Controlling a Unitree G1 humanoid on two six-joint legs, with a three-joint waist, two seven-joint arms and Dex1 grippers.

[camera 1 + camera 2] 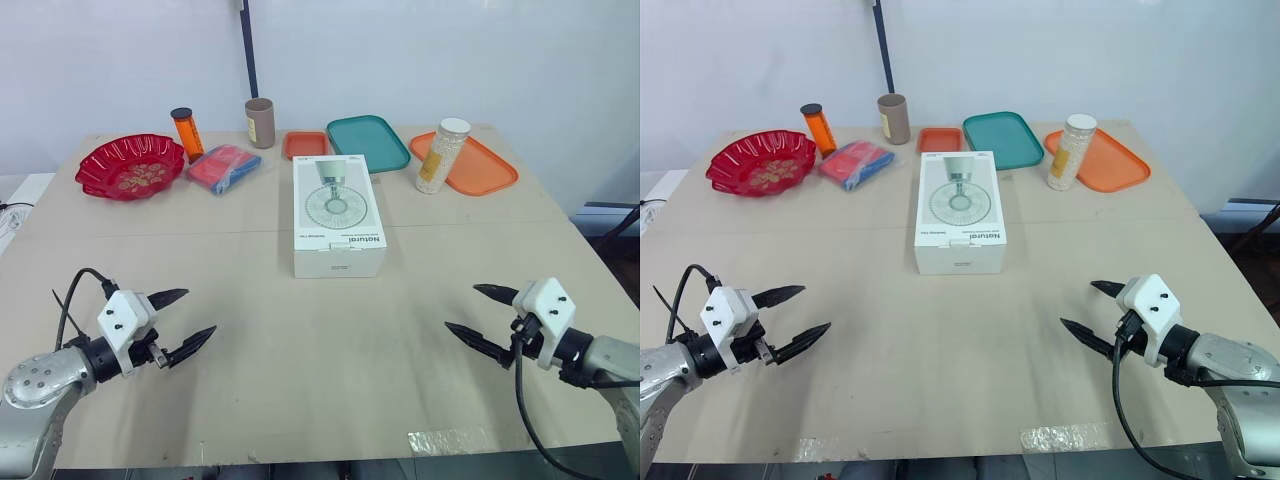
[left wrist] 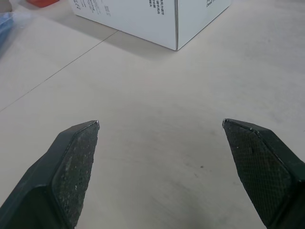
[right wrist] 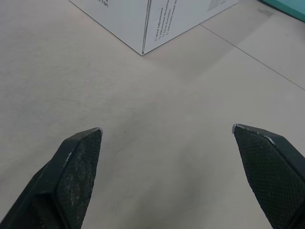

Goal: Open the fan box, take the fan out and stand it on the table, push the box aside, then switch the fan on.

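The white fan box [image 1: 338, 213] lies flat and closed in the middle of the table, a fan drawn on its lid. My left gripper [image 1: 190, 316] hovers open near the front left of the table, well short of the box. My right gripper [image 1: 468, 313] is open at the front right, also apart from the box. A near corner of the box [image 2: 162, 21] shows beyond my left fingers [image 2: 71, 167]. Another corner of the box [image 3: 152, 24] lies ahead of my right fingers [image 3: 76, 167]. Nothing sits between either pair of fingers.
Along the back stand a red bowl [image 1: 130, 165], an orange bottle [image 1: 187, 132], a blue-and-red packet [image 1: 224, 167], a brown cylinder [image 1: 260, 122], a small orange tray [image 1: 305, 145], a teal tray [image 1: 367, 142], and a white jar [image 1: 441, 155] on an orange tray [image 1: 480, 168].
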